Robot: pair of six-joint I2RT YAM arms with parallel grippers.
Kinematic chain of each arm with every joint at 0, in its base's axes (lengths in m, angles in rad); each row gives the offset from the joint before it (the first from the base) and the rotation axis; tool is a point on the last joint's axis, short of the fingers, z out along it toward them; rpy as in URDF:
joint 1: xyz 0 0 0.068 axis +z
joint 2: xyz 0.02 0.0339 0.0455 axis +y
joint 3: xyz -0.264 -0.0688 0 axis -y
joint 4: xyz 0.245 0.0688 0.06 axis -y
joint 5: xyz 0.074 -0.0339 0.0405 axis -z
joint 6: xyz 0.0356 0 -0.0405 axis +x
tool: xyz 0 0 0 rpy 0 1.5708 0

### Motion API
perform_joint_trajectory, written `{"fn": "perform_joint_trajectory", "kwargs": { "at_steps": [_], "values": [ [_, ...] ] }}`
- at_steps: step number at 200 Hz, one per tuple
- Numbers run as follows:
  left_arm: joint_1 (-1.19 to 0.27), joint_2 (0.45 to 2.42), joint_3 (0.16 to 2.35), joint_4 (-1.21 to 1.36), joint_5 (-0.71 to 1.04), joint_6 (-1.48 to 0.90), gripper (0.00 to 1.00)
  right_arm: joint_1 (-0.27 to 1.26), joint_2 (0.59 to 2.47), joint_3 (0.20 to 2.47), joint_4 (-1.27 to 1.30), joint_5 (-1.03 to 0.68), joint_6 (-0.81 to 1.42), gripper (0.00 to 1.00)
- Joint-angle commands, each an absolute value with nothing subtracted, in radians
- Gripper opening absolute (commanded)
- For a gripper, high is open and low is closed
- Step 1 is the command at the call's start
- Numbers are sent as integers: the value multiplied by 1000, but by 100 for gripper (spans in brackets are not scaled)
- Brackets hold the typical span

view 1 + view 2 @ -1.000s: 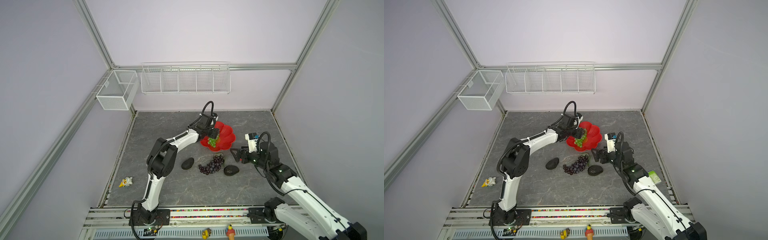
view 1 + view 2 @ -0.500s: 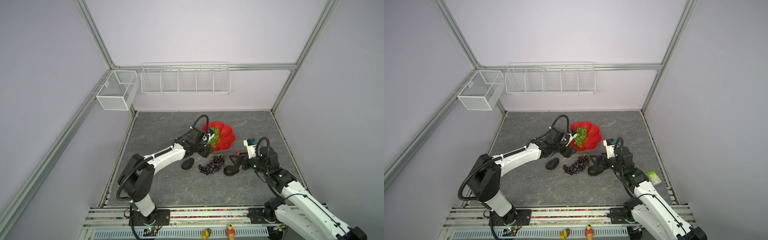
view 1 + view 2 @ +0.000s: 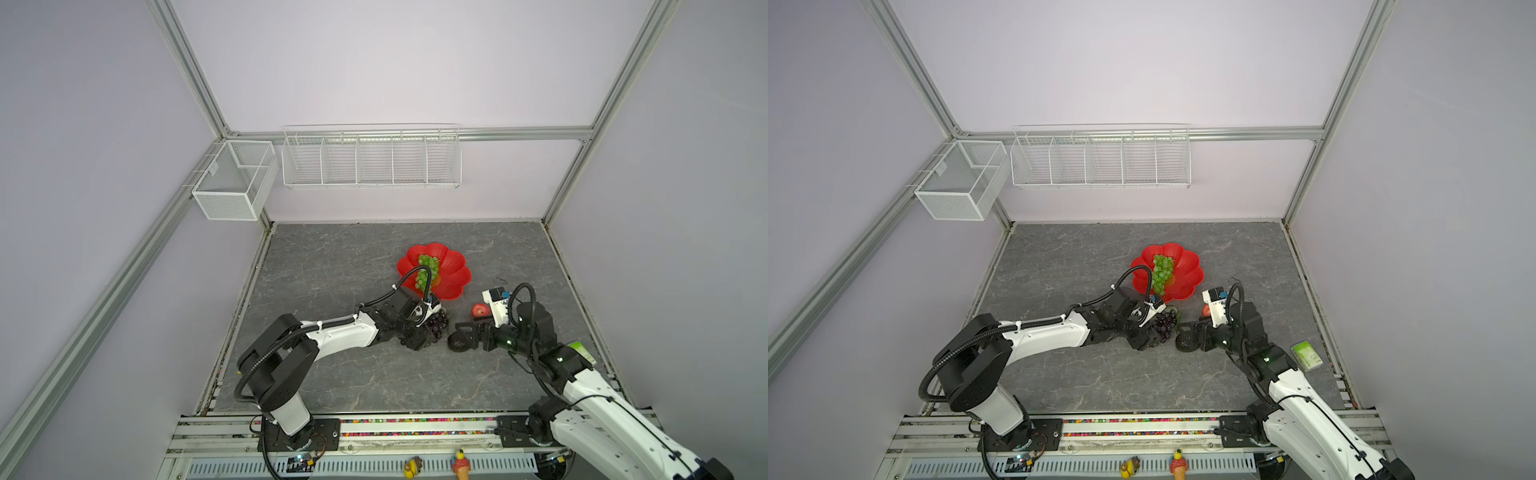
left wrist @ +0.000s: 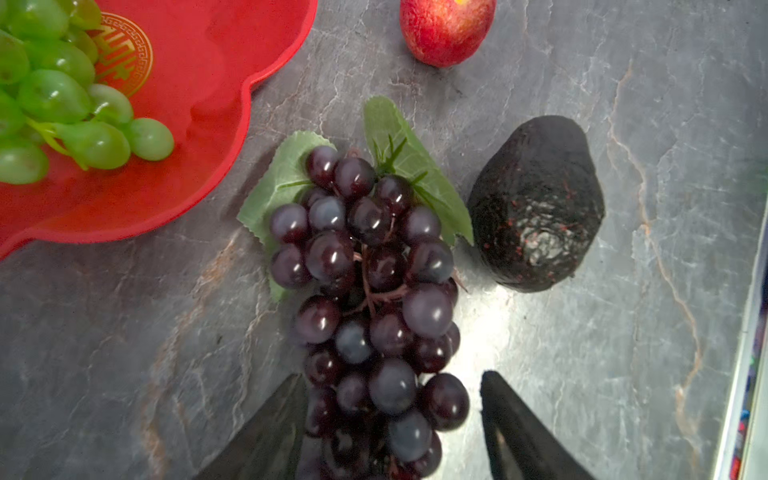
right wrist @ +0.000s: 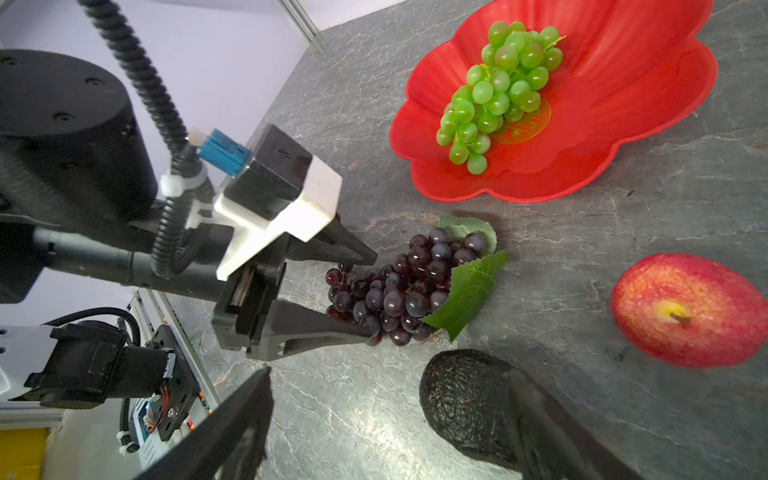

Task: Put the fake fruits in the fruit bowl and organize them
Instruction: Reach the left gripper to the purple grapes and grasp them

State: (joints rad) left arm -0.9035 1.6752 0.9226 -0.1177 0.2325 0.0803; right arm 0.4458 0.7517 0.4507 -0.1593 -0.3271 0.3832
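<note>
The red fruit bowl [image 3: 455, 266] [image 3: 1187, 266] holds the green grape bunch [image 3: 428, 270] [image 5: 494, 91]. On the table in front of it lies the dark purple grape bunch [image 4: 365, 291] [image 3: 438, 326]. My left gripper [image 4: 392, 376] [image 5: 370, 297] is open, its fingers either side of the bunch's narrow end. A blackish avocado [image 5: 461, 407] [image 3: 457, 343] lies beside the bunch. My right gripper [image 5: 390, 374] is wide open above it. The red apple [image 5: 690, 311] [image 3: 480, 309] sits just behind, clear of both grippers.
White wire baskets [image 3: 370, 158] and a mesh basket [image 3: 232, 183] hang on the back and left walls. A small green-and-white box [image 3: 1306, 355] lies near the table's right edge. Small toy figures [image 3: 413, 467] stand on the front rail.
My left gripper left the green grapes in the bowl, drew back and came down over the purple bunch. My right gripper moved forward and down to above the avocado.
</note>
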Motion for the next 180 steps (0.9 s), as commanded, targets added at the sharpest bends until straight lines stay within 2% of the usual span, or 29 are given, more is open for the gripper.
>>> {"fn": "perform_joint_trajectory", "kwargs": {
  "at_steps": [1, 129, 145, 180],
  "values": [
    [-903, 1721, 967, -89, 231, 76, 67, 457, 737, 439, -143, -324, 398, 89],
    [-904, 1890, 1037, -58, 251, 50, 68, 466, 757, 453, -135, -322, 390, 89],
    [-902, 1889, 1029, -52, 238, 45, 64, 468, 760, 453, -135, -321, 388, 89],
    [-902, 1840, 968, 8, 248, 39, 48, 469, 764, 454, -132, -322, 389, 89]
  ]
}}
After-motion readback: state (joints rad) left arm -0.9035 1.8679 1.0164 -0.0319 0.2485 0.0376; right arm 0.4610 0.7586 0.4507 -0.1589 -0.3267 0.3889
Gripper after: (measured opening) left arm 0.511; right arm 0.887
